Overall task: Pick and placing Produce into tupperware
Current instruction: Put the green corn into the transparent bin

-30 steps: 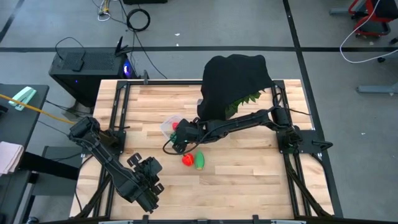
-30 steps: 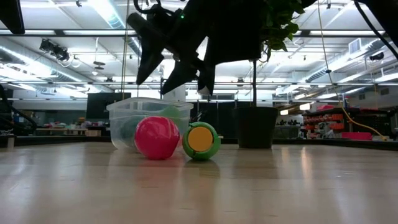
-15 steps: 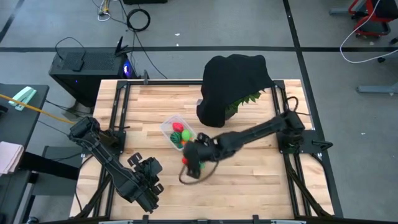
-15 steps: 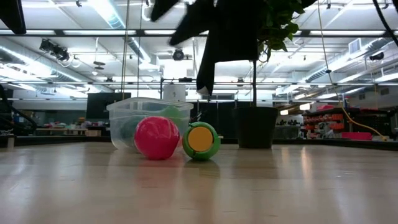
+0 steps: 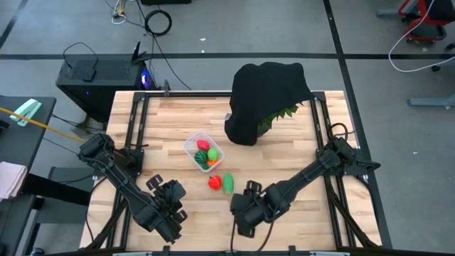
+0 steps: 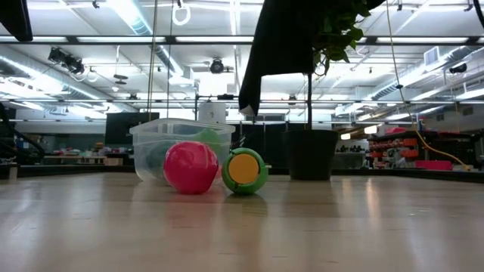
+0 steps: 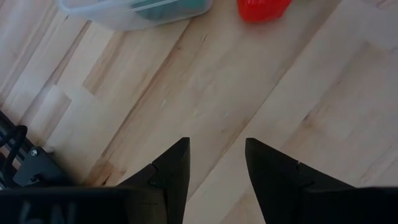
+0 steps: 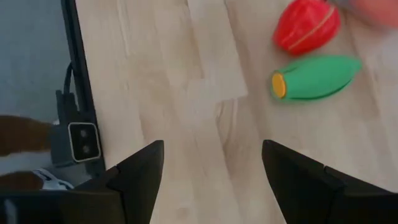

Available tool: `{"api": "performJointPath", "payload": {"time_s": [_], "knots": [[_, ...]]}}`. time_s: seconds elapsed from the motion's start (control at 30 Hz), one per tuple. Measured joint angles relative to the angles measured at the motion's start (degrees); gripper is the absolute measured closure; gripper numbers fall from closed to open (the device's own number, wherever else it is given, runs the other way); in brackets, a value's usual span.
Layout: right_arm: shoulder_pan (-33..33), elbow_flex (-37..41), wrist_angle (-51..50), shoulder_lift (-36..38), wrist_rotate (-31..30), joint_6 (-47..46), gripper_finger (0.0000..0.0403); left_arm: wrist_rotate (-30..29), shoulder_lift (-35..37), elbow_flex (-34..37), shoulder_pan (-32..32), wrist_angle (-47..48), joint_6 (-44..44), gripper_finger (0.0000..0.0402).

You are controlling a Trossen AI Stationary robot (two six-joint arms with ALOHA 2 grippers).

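The clear tupperware (image 5: 202,151) stands mid-table with red, green and orange produce inside; it also shows in the low view (image 6: 181,142). A red toy (image 5: 214,183) and a green toy with an orange end (image 5: 228,183) lie on the wood just near of it, also seen in the right wrist view as red (image 8: 306,26) and green (image 8: 316,77). My right gripper (image 5: 242,212) hangs open and empty on the near side of these two toys. My left gripper (image 5: 169,193) rests open and empty at the near left, with the tupperware (image 7: 134,9) and red toy (image 7: 264,7) ahead of it.
A potted plant under black cloth (image 5: 269,99) stands at the far middle-right; its pot (image 6: 310,153) shows in the low view. Dark frame rails (image 5: 135,128) run along the table's left and right sides. Bare wood lies between the toys and the near edge.
My right gripper has gone from above the tupperware toward the table's near edge, passing over the two loose toys, and has left the low view. The tupperware's contents now show uncovered. The red and green toys on the table have stayed put.
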State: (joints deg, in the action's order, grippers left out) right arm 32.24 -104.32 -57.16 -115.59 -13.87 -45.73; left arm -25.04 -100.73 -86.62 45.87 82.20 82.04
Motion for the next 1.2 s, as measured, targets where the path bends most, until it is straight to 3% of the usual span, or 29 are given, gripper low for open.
{"api": "performJointPath", "payload": {"time_s": [0.23, 0.6, 0.8, 0.97, 1.2], "knots": [[-3.0, 3.4, 2.1, 0.0, -0.5, -13.0, 0.0125, 0.0, 0.0, 0.0, -0.1, -0.6, -0.7, 0.0239], [-8.0, 12.3, 16.2, -0.1, -2.6, -28.5, 0.0125, 0.0, 0.0, 0.0, -0.1, -0.8, -0.8, 0.0239], [-9.3, 12.7, 15.9, -0.1, -2.1, -26.4, 0.0125, 0.0, 0.0, 0.0, 0.0, -0.9, -0.9, 0.0239], [-9.7, 12.1, 12.5, -0.1, -1.6, -34.9, 0.0131, 0.0, 0.0, 0.0, 0.0, -1.0, -0.9, 0.0239], [-10.5, 12.2, 10.6, -0.1, -6.5, -39.2, 0.0145, -0.3, 0.0, 0.0, 0.0, -1.1, -2.0, 0.0239]]}}
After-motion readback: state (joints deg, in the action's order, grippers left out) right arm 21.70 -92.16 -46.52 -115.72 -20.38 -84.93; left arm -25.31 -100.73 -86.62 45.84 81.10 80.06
